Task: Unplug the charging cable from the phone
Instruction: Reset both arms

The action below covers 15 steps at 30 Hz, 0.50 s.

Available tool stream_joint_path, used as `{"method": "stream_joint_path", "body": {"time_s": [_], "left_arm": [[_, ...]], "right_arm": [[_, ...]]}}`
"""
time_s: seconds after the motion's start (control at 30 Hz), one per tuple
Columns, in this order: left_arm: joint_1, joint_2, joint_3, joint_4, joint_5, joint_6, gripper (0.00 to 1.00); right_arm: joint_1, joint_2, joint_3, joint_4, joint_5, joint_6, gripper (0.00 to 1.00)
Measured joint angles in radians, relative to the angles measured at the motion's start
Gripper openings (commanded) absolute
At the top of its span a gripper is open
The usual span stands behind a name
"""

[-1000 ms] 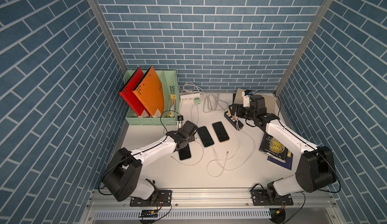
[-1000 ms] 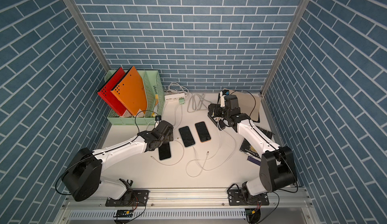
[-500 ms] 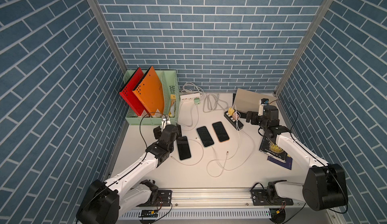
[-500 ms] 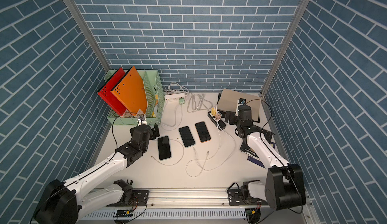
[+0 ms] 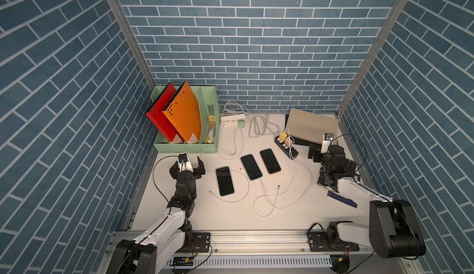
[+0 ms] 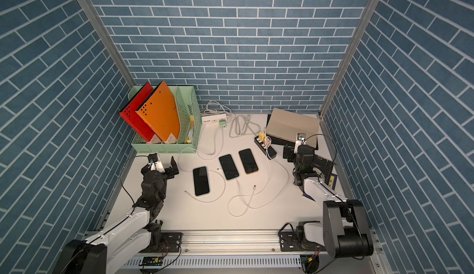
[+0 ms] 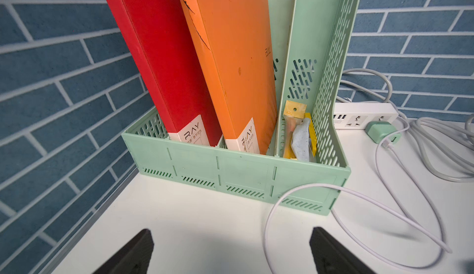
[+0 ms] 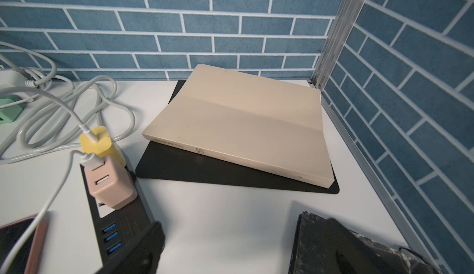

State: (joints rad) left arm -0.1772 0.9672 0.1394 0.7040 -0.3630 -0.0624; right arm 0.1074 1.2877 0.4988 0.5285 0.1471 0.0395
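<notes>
Three dark-screened phones lie side by side mid-table: the left phone (image 5: 225, 181), the middle phone (image 5: 251, 167) and an orange-cased right phone (image 5: 270, 161). White charging cables (image 5: 265, 208) loop over the table in front of them. One cable runs up to the middle phone's near end (image 5: 257, 180). Two cable ends lie loose, one (image 5: 210, 192) beside the left phone, another (image 5: 278, 187) in front of the right phone. My left gripper (image 5: 187, 167) (image 7: 230, 231) stands open, left of the phones and empty. My right gripper (image 5: 317, 152) (image 8: 229, 220) is open and empty beside the black power strip (image 8: 123, 224).
A green file organizer (image 5: 184, 147) holding red and orange folders stands back left. A white power strip (image 5: 232, 119) lies at the back wall. Yellow (image 8: 98, 142) and pink (image 8: 110, 183) chargers sit in the black strip. A beige file box (image 5: 310, 126) rests back right, a book (image 5: 341, 198) under the right arm.
Both arms have drawn back from the middle. The left gripper left the left phone for the spot before the organizer. The right gripper moved from the black strip toward the right wall.
</notes>
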Motion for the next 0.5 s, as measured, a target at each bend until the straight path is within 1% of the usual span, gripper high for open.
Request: {"method": "stream_joint_path", "body": {"time_s": [0.27,0.43,0.5], "left_arm": [[0.038,0.327,0.083,0.195,0.105,0.061,1.0],[0.042,0.412,0.103,0.294,0.175,0.098,1.0],[0.044,0.429,0.098,0.344,0.195,0.109,1.0]], "right_arm": [[-0.07,0.066,-0.109,0.242,-0.058,-0.029,0.99],[-0.09,0.11,-0.127,0.343,-0.131,-0.034,0.99],[-0.091,0.124,-0.16,0.411,-0.154,-0.04,0.99]]}}
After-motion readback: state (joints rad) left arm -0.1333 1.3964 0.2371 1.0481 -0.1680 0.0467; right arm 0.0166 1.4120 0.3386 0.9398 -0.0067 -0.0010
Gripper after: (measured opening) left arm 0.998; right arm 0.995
